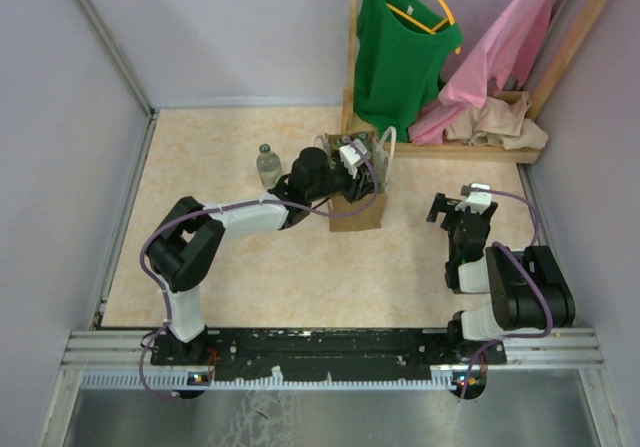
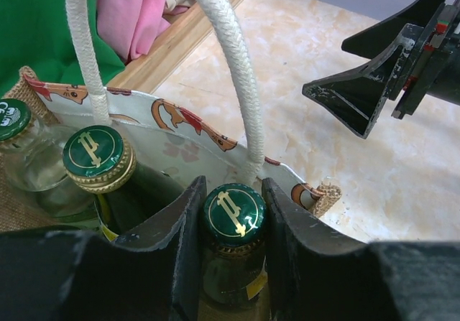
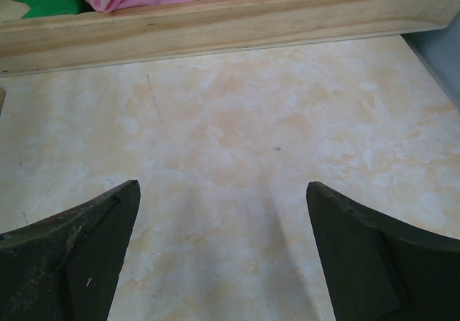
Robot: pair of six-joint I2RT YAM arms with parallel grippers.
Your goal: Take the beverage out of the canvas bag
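The tan canvas bag (image 1: 357, 213) stands upright mid-table, its white rope handles (image 2: 231, 70) raised. In the left wrist view its printed rim (image 2: 188, 120) frames three bottles. My left gripper (image 2: 232, 186) reaches nearly level from the left to the bag's mouth, and its jaws press on both sides of the green cap of a dark green beverage bottle (image 2: 232, 215). A second green-capped bottle (image 2: 93, 153) and a clear one (image 2: 14, 123) stand beside it. In the top view the left gripper (image 1: 360, 159) sits over the bag mouth. My right gripper (image 1: 456, 207) is open and empty over bare table (image 3: 223, 213).
A clear bottle (image 1: 268, 165) stands on the table left of the bag. A wooden rack base (image 3: 215, 19) with green, pink and beige clothes (image 1: 480, 77) lies behind. The right gripper also shows in the left wrist view (image 2: 374, 84). Grey walls enclose the table.
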